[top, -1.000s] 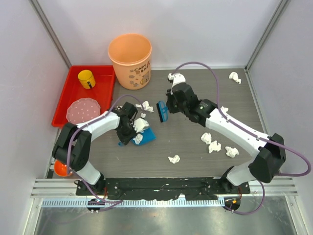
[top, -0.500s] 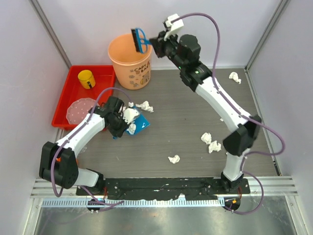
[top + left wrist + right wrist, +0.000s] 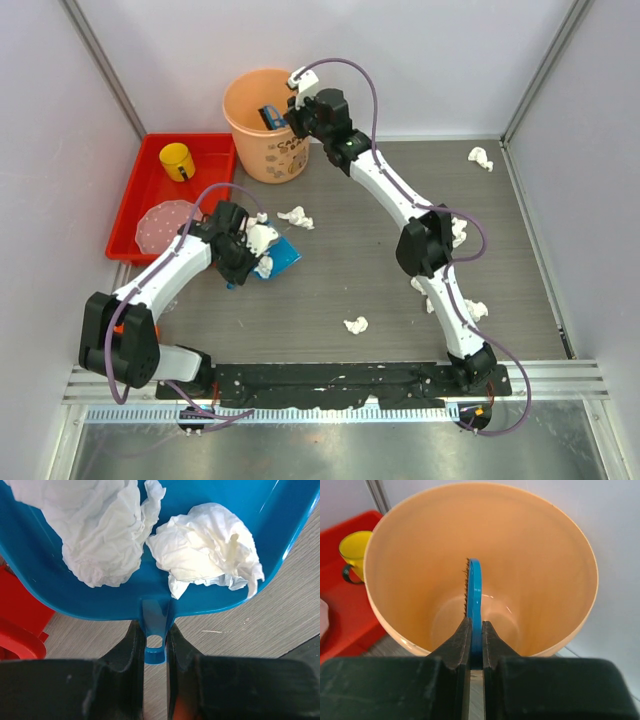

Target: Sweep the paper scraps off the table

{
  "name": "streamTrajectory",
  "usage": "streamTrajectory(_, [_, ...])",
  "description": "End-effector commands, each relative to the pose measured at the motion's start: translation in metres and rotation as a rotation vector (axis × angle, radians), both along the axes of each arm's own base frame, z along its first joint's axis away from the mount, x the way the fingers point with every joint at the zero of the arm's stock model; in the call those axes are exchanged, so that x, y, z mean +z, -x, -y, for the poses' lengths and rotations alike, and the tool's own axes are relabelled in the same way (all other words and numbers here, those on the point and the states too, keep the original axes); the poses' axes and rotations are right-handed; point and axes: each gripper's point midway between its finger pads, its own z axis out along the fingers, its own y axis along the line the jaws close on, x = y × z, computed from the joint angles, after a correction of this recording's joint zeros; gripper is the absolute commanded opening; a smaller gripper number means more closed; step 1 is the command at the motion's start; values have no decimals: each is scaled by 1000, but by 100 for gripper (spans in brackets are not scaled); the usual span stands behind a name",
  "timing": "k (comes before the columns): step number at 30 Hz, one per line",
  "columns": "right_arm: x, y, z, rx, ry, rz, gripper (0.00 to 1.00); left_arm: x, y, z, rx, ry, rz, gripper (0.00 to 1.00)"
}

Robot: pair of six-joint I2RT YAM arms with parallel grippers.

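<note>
My left gripper (image 3: 238,262) (image 3: 155,645) is shut on the handle of a blue dustpan (image 3: 280,256) (image 3: 210,600), held at the table's left. Two crumpled white paper scraps (image 3: 207,555) (image 3: 97,530) lie in the pan. My right gripper (image 3: 283,117) (image 3: 476,630) is shut on a blue brush (image 3: 271,118) (image 3: 474,595) and holds it inside the mouth of the orange bin (image 3: 243,100) (image 3: 545,580). More paper scraps lie on the dark table (image 3: 350,270): one by the pan (image 3: 296,217), one in front (image 3: 355,324), one at the far right corner (image 3: 480,158), others right of the arm (image 3: 474,310).
A red tray (image 3: 210,150) at the far left holds a yellow mug (image 3: 177,160) (image 3: 352,555) and a pink plate (image 3: 165,226). The orange bin stands at the back beside it. Pale walls and metal posts surround the table.
My right arm has carried the brush from over the middle of the table into the bin's mouth. My left gripper and the dustpan have barely shifted.
</note>
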Motion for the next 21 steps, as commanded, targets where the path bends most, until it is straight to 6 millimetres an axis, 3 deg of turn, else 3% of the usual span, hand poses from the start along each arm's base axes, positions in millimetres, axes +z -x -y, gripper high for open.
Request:
streamTrajectory(1, [61,8,22,-52,62,146,1,4,-3,5,6,37,17,0])
streamTrajectory(6, [40,9,36,-80,201,113,1,8,-6,5,8,38,28,0])
streamTrajectory(12, [38,15,59,-135,318,88,1,13,-7,4,3,33,41,0])
streamTrajectory(21, [56,21,86,-232,376,101,1,26,-15,1,-1,15,71,0])
